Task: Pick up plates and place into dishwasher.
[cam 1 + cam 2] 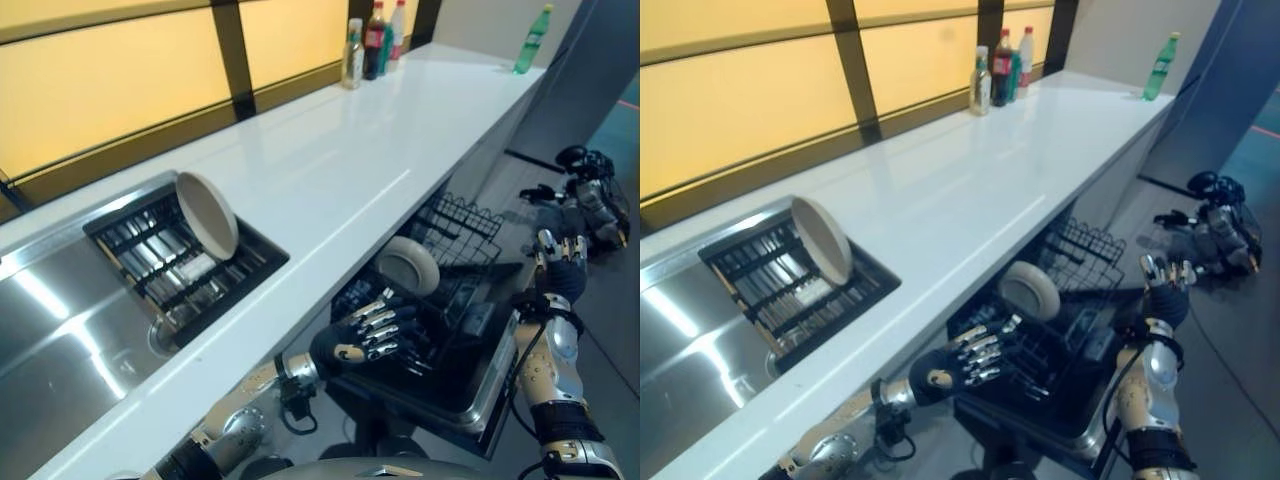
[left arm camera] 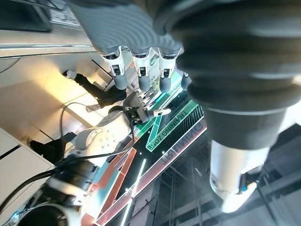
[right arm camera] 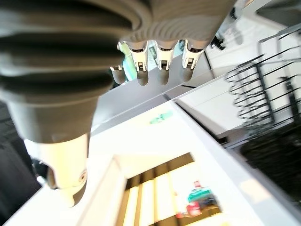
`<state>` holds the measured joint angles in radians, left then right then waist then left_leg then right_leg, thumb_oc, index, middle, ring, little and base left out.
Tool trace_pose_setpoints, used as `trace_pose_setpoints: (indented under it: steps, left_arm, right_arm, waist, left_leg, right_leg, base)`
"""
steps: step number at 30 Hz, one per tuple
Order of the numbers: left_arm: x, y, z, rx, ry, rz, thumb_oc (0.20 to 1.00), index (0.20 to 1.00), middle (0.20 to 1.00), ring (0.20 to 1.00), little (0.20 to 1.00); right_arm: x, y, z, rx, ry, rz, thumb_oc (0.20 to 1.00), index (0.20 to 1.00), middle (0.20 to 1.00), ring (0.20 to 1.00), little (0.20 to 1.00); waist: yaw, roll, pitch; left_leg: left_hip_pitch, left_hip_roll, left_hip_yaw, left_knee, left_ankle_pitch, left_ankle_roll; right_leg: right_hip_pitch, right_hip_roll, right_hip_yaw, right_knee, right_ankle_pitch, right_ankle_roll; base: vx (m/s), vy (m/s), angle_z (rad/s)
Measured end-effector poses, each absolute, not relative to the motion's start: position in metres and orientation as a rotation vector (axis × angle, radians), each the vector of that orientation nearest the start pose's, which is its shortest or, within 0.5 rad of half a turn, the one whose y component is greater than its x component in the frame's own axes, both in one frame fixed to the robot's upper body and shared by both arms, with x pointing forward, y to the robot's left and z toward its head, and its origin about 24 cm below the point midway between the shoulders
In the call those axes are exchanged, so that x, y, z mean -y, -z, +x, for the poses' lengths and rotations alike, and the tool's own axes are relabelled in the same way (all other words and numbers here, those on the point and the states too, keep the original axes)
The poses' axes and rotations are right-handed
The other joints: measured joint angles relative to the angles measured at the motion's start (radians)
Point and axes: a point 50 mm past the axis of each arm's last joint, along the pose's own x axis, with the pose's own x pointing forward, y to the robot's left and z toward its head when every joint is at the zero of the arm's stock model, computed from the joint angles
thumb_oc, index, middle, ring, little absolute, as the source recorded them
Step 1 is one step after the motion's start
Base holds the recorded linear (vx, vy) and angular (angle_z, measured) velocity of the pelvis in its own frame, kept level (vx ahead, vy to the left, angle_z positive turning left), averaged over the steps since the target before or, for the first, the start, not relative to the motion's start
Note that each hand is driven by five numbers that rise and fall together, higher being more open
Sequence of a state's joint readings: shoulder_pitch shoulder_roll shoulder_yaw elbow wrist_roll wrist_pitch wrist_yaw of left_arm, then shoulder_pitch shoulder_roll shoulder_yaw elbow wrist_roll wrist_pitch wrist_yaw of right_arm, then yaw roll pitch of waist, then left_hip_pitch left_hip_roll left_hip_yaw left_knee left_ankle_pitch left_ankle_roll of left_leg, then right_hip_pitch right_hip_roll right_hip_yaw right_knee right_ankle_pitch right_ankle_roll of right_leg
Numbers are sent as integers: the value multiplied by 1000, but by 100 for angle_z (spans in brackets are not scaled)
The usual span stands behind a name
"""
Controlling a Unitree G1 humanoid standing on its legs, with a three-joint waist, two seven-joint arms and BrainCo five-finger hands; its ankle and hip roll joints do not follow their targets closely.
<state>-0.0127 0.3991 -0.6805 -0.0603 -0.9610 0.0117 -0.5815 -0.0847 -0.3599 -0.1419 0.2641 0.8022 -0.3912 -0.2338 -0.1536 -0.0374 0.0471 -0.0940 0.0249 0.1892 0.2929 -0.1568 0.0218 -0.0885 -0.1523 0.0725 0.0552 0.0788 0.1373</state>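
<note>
One plate (image 1: 207, 213) leans in the sink rack (image 1: 150, 262), and another plate (image 1: 409, 265) stands in the dishwasher (image 1: 470, 385) below the counter (image 1: 330, 170). Both hands hold nothing: the left hand (image 1: 370, 335) by the dishwasher and the right hand (image 1: 560, 262) beside it have loose fingers. Reaching up for the sink plate could bump the counter edge.

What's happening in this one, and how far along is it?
The robot is loading plates into the dishwasher rack below the counter. One plate stands in the rack; another plate leans upright in the sink rack. The left hand hovers open and empty near the loaded plate; the right hand is raised, open, holding nothing.
</note>
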Motion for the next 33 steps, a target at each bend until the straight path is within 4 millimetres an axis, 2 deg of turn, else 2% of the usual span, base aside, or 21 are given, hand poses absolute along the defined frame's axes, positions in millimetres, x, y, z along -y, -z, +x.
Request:
trace_pose_setpoints:
  steps: [4,9,11,16,20,22,27,30,33]
  left_arm:
    - [-46,-39,191,-195,1181,-620,1000,1000,1000,1000,1000]
    - [-17,-53,191,-175,1347,-519,1000,1000,1000,1000,1000]
    - [-10,-60,193,-149,1382,-512,1000,1000,1000,1000,1000]
    - [7,-96,200,-7,1459,-498,1000,1000,1000,1000,1000]
    - [17,-125,208,111,1432,-507,1000,1000,1000,1000,1000]
    - [14,-138,218,173,1375,-500,1000,1000,1000,1000,1000]
    - [-13,-167,238,348,1176,-479,1000,1000,1000,1000,1000]
    - [-28,-175,248,385,1082,-474,1000,1000,1000,1000,1000]
    - [-50,-182,261,412,965,-464,1000,1000,1000,1000,1000]
  right_arm:
    - [272,-55,250,266,511,504,1000,1000,1000,1000,1000]
    - [238,-45,253,220,406,545,1000,1000,1000,1000,1000]
    - [235,-45,253,224,401,564,1000,1000,1000,1000,1000]
    - [225,-52,251,274,383,599,1000,1000,1000,1000,1000]
    - [223,-58,250,298,385,604,1000,1000,1000,1000,1000]
    - [225,-60,249,311,390,599,1000,1000,1000,1000,1000]
    - [233,-69,245,357,422,598,1000,1000,1000,1000,1000]
    - [237,-82,242,420,418,602,1000,1000,1000,1000,1000]
    - [237,-94,240,485,349,608,1000,1000,1000,1000,1000]
  waist:
    - [-7,2,-4]
    - [-27,1,-7]
    - [-29,0,-10]
    - [-58,4,-21]
    - [-79,8,-34]
    - [-79,10,-35]
    - [-74,23,-42]
    - [-72,27,-45]
    - [-50,34,-45]
  left_leg:
    - [18,-9,0,-33,11,-3]
    - [33,-17,4,-48,13,-2]
    - [42,-22,10,-57,15,1]
    - [65,-30,26,-74,16,4]
    - [71,-32,27,-81,15,3]
    - [79,-32,27,-87,15,2]
    - [85,-36,17,-93,16,2]
    - [85,-42,3,-95,17,5]
    - [86,-45,-5,-100,21,6]
  right_leg:
    - [-2,-3,0,13,-5,-3]
    - [-3,-7,5,27,-6,4]
    - [-3,-12,13,28,-13,7]
    - [-4,-17,28,44,-35,14]
    - [-6,-17,31,57,-39,16]
    - [-3,-16,31,62,-40,16]
    - [-3,-19,24,82,-56,16]
    - [-2,-25,14,91,-63,17]
    - [-2,-28,9,98,-65,17]
  base:
    - [-46,54,0]
    - [-25,50,-1]
    - [4,53,-10]
    - [6,48,-7]
    - [-1,44,-1]
    - [4,38,-2]
    - [6,38,6]
    - [-1,35,12]
    - [9,18,9]
